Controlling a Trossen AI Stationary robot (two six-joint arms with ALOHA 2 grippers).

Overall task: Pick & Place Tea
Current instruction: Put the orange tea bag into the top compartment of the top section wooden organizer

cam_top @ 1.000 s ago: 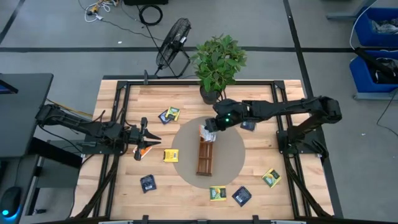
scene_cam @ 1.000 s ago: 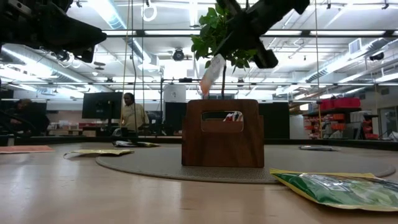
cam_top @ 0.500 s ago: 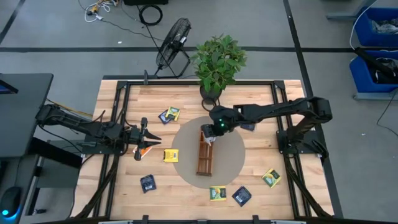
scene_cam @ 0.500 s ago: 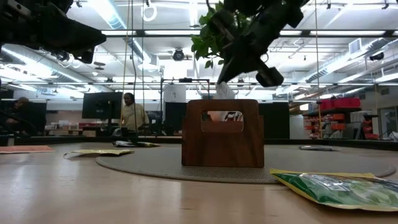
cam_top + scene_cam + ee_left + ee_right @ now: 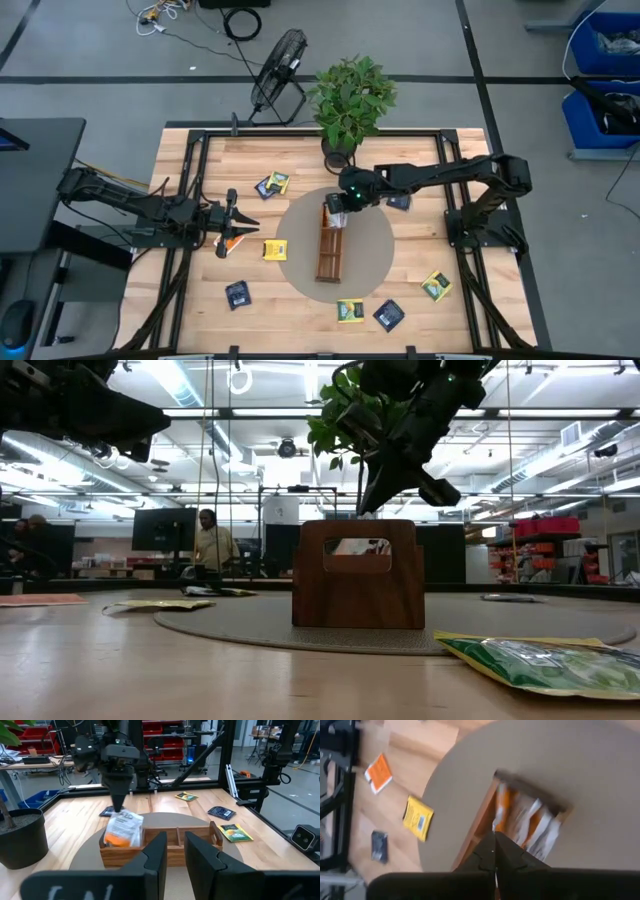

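A: So, where is the right gripper [image 5: 338, 203]?

B: Over the plant-side end of the tray [image 5: 330, 252], fingers pressed together. The wrist view shows a sachet between them. The orange-and-white sachets [image 5: 122, 829] stand in that end compartment, directly under it.

A: And the tray's long axis?

B: It runs from the plant end toward the table's near edge, with the other compartments apparently empty.

A: The left gripper [image 5: 247, 222]?

B: Parked at the left of the table, jaws slightly apart, nothing in them. An orange sachet [image 5: 231, 243] lies just beside it, a yellow one [image 5: 274, 249] a little farther toward the mat [image 5: 375, 250].

A: So which arm is nearer the next tea?

B: For those two, the left. The navy sachet [image 5: 400, 202] lies beside the right arm.
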